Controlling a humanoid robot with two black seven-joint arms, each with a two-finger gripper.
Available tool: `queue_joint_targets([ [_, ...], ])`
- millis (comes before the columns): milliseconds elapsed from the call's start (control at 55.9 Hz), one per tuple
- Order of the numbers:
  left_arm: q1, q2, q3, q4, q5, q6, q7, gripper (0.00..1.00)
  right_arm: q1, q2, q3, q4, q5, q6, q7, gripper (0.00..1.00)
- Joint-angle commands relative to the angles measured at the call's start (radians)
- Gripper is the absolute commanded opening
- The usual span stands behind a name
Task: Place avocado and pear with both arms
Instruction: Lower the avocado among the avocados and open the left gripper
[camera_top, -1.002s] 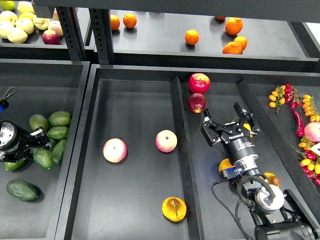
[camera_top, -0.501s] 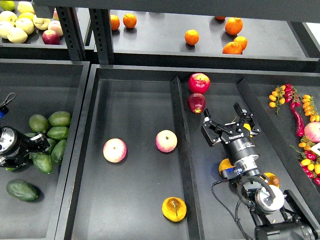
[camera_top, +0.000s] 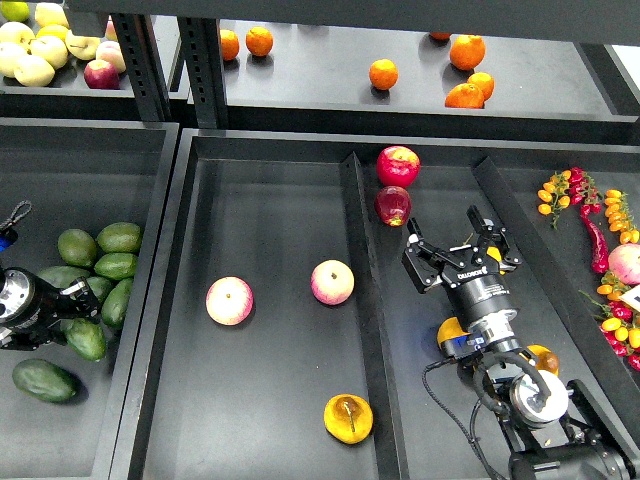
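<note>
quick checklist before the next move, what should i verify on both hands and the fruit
1. Left hand reaches the avocado pile: ok, it sits among them.
2. Left hand closed on an avocado: cannot tell, the fingers are dark and partly hidden.
3. Right hand open: ok, fingers spread and nothing between them.
4. Pear free to grab: ok, it lies alone near the front of the middle tray.
5. Right hand lined up with the pear: not ok, it hovers in the next compartment, across the divider.
</note>
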Motion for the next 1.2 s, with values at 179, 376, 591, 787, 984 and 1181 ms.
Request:
queue_joint_targets([
  [179,0.002,-0.001,-0.006,0.003,0.0,0.0,0.0,0.69,0.0,0.0,0.0,-0.001,0.0,-0.001,0.0,1.0],
  [376,-0.003,0.0,-0.057,0.003,-0.002,0.0,0.0,0.85,0.0,0.0,0.0,-0.001,0.0,0.001,0.0,1.0],
  [591,0.004,0.016,-0.293,0.037,-0.078,0.0,0.0,0.98,-0.002,0.0,0.0,-0.005,0.0,0.001,-0.002,1.0],
  [787,0.08,0.014,-0.489,0.038,-0.293,0.0,0.0,0.98,-0.003,0.0,-0.003,-0.008,0.0,0.001,-0.003,1.0],
  [984,0.214,-0.03,-0.685,0.002,-0.469,0.0,0.0,0.98,-0.009,0.0,-0.026,-0.012,0.0,0.001,-0.006,1.0],
  [1181,0.408,-0.194,-0.997,-0.018,-0.508,0.0,0.0,0.98,-0.008,0.0,-0.054,-0.023,-0.006,0.005,-0.005,1.0],
])
